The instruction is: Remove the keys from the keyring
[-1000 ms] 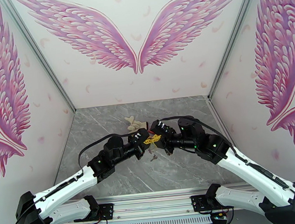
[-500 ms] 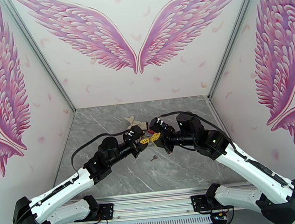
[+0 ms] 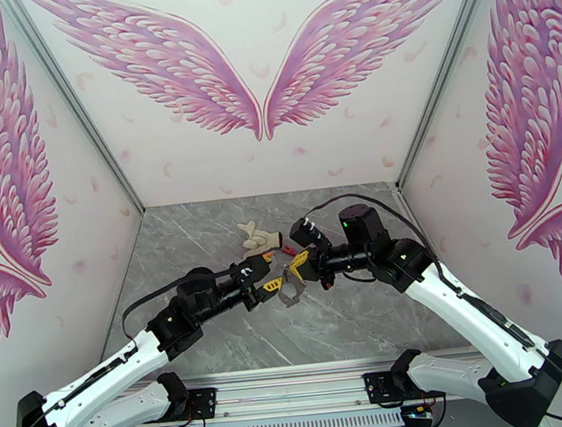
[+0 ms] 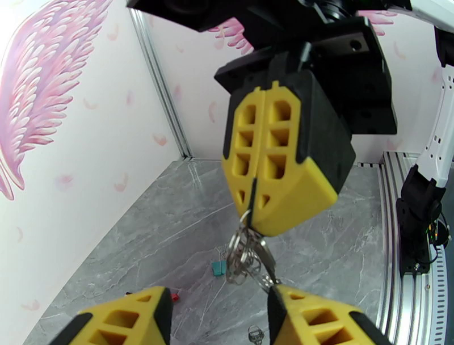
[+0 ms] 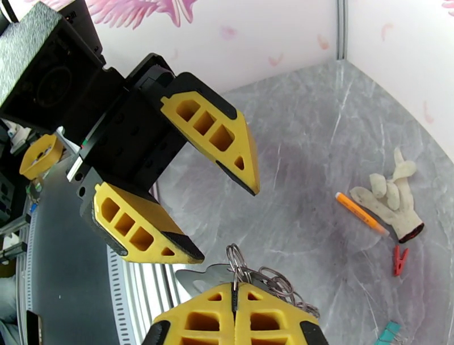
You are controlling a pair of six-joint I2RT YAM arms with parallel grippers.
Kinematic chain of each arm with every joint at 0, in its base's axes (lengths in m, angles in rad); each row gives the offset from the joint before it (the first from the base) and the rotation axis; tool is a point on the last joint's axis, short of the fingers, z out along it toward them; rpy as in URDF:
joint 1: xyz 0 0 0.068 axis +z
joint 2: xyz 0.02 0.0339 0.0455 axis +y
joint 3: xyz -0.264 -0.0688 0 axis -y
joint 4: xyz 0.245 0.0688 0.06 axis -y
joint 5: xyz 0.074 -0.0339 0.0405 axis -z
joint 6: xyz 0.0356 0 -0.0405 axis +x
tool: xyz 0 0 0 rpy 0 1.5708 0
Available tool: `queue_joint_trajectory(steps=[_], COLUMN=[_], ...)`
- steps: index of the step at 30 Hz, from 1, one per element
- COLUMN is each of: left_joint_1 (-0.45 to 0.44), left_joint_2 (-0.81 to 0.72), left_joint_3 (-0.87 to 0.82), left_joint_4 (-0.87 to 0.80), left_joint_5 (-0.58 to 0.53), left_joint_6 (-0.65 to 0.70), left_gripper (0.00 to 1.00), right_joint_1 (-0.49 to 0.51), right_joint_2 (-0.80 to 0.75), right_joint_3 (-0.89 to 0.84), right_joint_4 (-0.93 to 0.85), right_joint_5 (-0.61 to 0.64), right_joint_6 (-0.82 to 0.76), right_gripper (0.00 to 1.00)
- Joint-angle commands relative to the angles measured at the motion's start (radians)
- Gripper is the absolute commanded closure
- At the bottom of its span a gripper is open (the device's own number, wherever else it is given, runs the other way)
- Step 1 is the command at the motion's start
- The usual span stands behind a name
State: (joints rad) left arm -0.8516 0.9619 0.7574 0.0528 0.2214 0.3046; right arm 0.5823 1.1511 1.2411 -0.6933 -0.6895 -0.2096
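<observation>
Left gripper newly parted, now back from keys in right gripper.

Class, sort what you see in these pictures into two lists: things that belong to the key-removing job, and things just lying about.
Belongs to the job: keys, hanging from the shut right gripper; open left gripper; loose key.
Lying about: white glove; orange pen; red clip; small teal object.
</observation>
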Motion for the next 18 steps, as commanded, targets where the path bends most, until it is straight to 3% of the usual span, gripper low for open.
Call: queue_joint_trajectory(steps=[1,18], left_joint_1=[0.012,0.034], left_joint_2=[-0.020,0.023], left_joint_3=[0.045,0.094], left_joint_4=[-0.066,-0.088], left_joint_5=[0.037,0.149], left_joint_6=[0.063,0.099], left_gripper=[0.49,0.56], right_joint_1=[-0.009,-0.008], right_joint_2=[-0.023,-0.027], right_joint_3=[-0.006,-0.017], right_joint_4=[-0.014,-0.006], right_joint_5=[-0.053,-0.104], right_joint_6=[0.001,-0.037], right_gripper=[1.00,1.00])
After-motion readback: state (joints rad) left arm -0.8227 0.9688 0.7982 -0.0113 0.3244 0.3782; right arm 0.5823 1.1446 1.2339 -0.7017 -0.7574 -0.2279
